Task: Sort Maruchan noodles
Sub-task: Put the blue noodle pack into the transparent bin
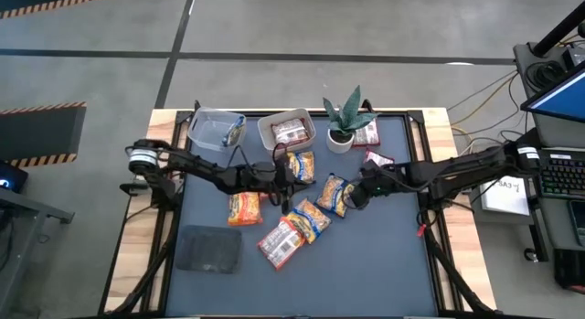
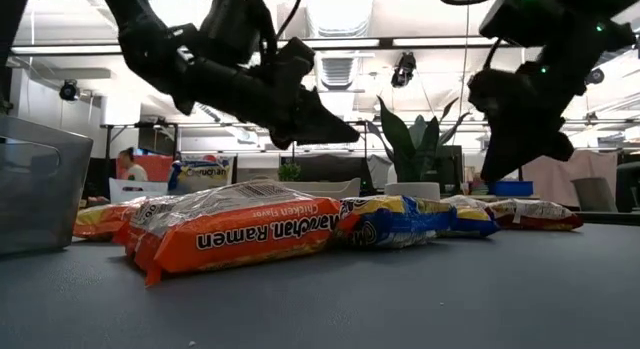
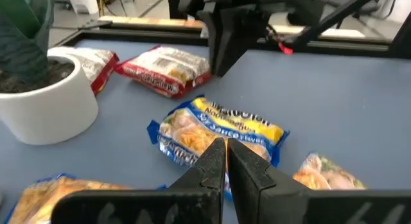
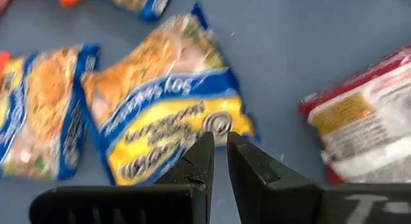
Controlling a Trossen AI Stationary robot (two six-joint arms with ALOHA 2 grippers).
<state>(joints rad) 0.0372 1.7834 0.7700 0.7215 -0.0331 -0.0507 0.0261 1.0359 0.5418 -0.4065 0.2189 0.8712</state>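
Nearest, low view: orange packet (image 2: 235,232), blue packet (image 2: 405,220) behind. Step: reach; next, spread and descend. Right gripper (image 1: 355,195) nearly shut, empty, above blue packet (image 4: 168,112); left gripper (image 1: 286,176) pressed shut, empty. Tub (image 1: 285,132): red-and-white packet (image 1: 291,131). Tub (image 1: 216,131): contents unclear.

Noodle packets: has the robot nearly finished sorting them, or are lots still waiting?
Just begun. One red packet lies in a white tub; the clear tub seems to hold something blue. Both grippers, left gripper and right gripper, are shut and empty above a blue packet. Most packets still lie on the mat.
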